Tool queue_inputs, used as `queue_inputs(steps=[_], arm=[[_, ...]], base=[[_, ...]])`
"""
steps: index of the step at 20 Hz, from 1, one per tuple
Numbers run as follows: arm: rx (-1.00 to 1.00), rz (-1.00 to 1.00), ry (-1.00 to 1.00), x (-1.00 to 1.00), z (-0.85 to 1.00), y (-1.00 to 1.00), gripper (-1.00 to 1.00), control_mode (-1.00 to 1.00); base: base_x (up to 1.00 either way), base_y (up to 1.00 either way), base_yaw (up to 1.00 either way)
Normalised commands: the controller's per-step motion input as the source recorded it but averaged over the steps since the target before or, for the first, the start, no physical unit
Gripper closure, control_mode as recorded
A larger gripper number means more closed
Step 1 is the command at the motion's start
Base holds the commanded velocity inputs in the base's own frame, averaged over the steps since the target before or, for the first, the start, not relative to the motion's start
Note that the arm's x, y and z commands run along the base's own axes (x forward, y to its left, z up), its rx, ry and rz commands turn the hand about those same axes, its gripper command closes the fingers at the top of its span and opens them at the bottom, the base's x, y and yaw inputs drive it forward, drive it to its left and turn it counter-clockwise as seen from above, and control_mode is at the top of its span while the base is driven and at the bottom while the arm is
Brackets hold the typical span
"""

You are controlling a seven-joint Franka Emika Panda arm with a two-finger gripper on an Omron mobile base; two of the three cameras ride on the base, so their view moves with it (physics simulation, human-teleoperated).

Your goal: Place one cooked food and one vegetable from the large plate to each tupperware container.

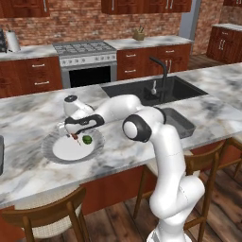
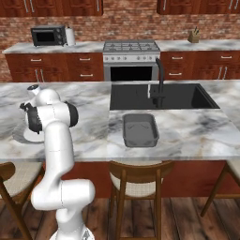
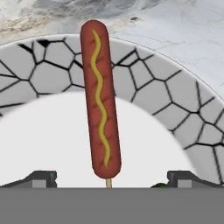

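1. Hovering over the large plate (image 1: pixel 71 149) on the marble counter (image 1: pixel 28 118), I see my gripper (image 3: pixel 112 177) with its jaws spread wide, empty.
2. I see the cooked food (image 3: pixel 99 98) lying between the fingertips (image 3: pixel 41 177), across the plate's grey rim and white centre.
3. I spot a green ball (image 1: pixel 87 139) beside it.
4. One tupperware container (image 2: pixel 139 130) sits before the sink (image 2: pixel 161 96).

Home kitchen: gas stove (image 1: pixel 85 48), sink (image 2: pixel 161 96), brick wall (image 2: pixel 126 18), marble counter (image 2: pixel 197 126).
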Motion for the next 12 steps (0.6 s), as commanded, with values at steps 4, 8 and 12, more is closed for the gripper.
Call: queue_inputs(steps=[4, 8, 12], arm=[[-0.01, 0.02, 0.0, 0.0, -0.08, 0.03, -1.0, -1.0], [-0.02, 0.0, 0.0, 0.01, -0.11, 0.0, -1.0, -1.0], [-0.05, 0.0, -0.01, 0.04, -0.21, 0.0, -1.0, -1.0]], base=[[0.0, 0.0, 0.0], [0.0, 0.0, 0.0], [0.0, 0.0, 0.0]])
